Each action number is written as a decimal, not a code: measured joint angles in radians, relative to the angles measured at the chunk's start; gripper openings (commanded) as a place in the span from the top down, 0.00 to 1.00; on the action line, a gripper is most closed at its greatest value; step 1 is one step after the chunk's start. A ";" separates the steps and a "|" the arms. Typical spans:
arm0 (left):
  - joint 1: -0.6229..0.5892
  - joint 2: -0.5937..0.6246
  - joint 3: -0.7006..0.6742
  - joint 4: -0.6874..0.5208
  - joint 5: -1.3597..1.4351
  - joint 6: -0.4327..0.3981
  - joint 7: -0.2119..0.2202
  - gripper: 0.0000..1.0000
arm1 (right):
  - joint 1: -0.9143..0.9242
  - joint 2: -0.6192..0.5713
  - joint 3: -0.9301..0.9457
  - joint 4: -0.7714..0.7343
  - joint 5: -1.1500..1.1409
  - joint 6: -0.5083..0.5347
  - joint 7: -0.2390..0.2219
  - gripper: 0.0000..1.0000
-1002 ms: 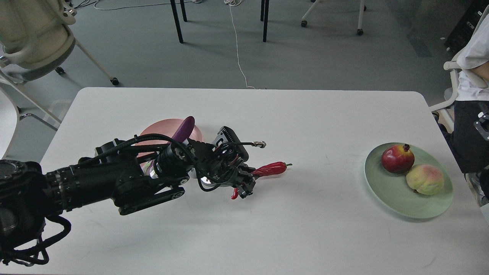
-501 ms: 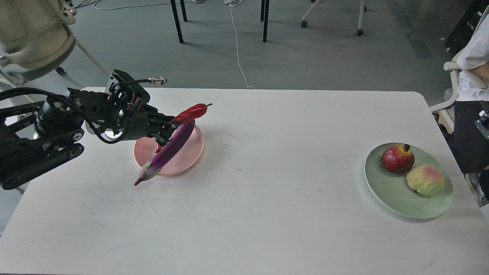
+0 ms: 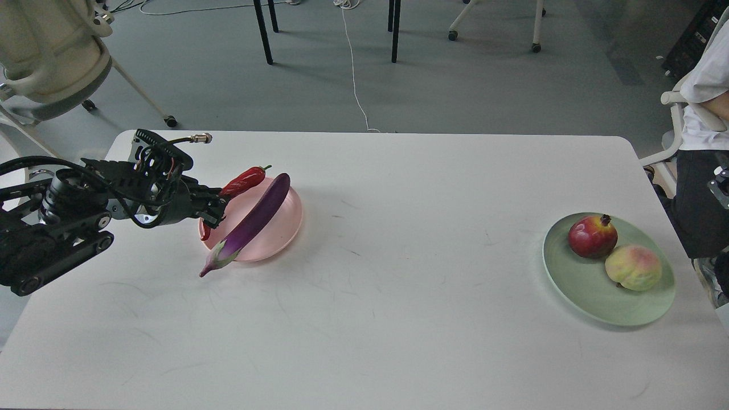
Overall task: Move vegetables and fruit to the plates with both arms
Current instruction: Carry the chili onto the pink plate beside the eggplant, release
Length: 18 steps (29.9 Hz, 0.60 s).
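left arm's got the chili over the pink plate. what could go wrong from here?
1. The eggplant lies across the pink plate with its calyx end overhanging the near rim, leaving little room; a dropped chili pepper may land on it and roll off.
2. The left claw sits low at the plate's left rim, so lowering further could knock the plate or nudge the eggplant off.
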 measured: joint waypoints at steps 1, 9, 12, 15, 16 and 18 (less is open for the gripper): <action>0.003 -0.007 0.000 0.003 0.000 0.004 0.000 0.54 | 0.000 0.000 0.001 0.001 0.000 0.000 0.000 0.01; 0.014 -0.026 -0.005 0.030 -0.014 0.015 0.003 0.29 | 0.000 0.008 0.001 0.002 0.000 0.000 0.000 0.01; 0.013 -0.026 -0.014 0.030 -0.055 0.015 0.001 0.18 | 0.000 0.009 0.001 0.002 0.000 0.000 0.000 0.01; 0.002 -0.022 -0.044 0.030 -0.171 0.015 0.000 0.09 | 0.008 0.011 0.000 -0.001 -0.001 0.000 0.000 0.01; -0.002 -0.020 -0.070 0.031 -0.220 0.015 0.000 0.08 | 0.010 0.011 0.000 -0.002 -0.001 0.000 0.000 0.01; -0.007 -0.015 -0.126 0.032 -0.344 0.015 -0.001 0.05 | 0.018 0.011 0.004 -0.005 -0.001 0.000 0.000 0.01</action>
